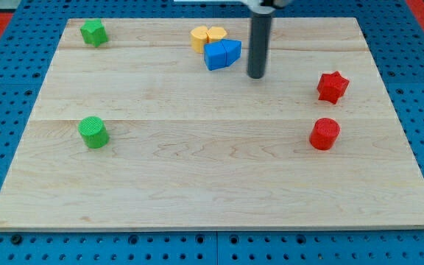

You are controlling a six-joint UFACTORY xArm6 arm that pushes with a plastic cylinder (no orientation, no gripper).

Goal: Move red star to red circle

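Note:
The red star (333,86) lies near the view's right edge of the wooden board. The red circle (324,134) sits just below it, with a small gap between them. My tip (256,76) rests on the board in the upper middle, well to the left of the red star and just right of the blue blocks. It touches no block.
Two blue blocks (221,54) sit together left of my tip, with two yellow blocks (208,37) touching them above. A green star (93,32) lies at the top left. A green circle (93,132) sits at the left. The board (212,184) lies on a blue pegboard.

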